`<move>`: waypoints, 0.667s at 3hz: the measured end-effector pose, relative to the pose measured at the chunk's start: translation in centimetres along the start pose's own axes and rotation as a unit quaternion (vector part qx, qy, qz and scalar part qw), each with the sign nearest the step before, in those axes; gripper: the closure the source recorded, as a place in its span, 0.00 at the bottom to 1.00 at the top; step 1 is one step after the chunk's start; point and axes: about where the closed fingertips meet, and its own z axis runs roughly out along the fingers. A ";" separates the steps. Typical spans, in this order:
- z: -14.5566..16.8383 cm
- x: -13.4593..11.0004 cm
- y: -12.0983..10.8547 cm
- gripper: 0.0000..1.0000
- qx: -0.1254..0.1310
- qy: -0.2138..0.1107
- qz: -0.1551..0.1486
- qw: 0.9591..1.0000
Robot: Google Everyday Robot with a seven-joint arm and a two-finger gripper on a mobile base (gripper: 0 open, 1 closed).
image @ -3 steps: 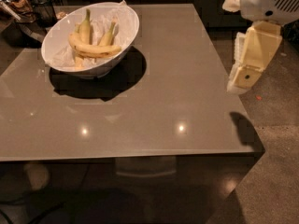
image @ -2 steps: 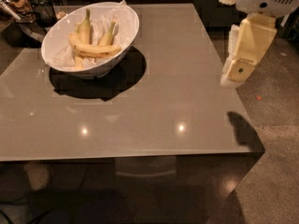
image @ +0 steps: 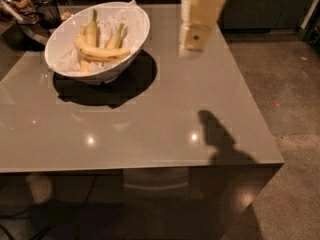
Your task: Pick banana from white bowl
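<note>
A large white bowl [image: 137, 31] lined with crumpled white paper stands at the far left of the grey table [image: 150, 114]. The long curved yellow banana [image: 100, 52] lies across its front. Two shorter bananas with greenish stems [image: 91, 30] stand behind it. My gripper [image: 192, 43], cream-coloured, hangs above the table to the right of the bowl, apart from it and well above rim height.
Dark objects [image: 30, 14] sit beyond the table's far left corner. The table's right edge drops to a speckled floor [image: 285, 94]. My arm's shadow [image: 220, 139] falls on the table's near right part.
My gripper has moved left from beyond the table's right edge to over the table, closer to the bowl. The bowl and bananas have not moved on the table.
</note>
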 end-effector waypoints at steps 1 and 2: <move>-0.2 -1.9 -0.7 0.00 0.017 -0.016 -0.013 1.000; -0.8 -2.5 -1.0 0.00 0.032 -0.031 -0.007 0.999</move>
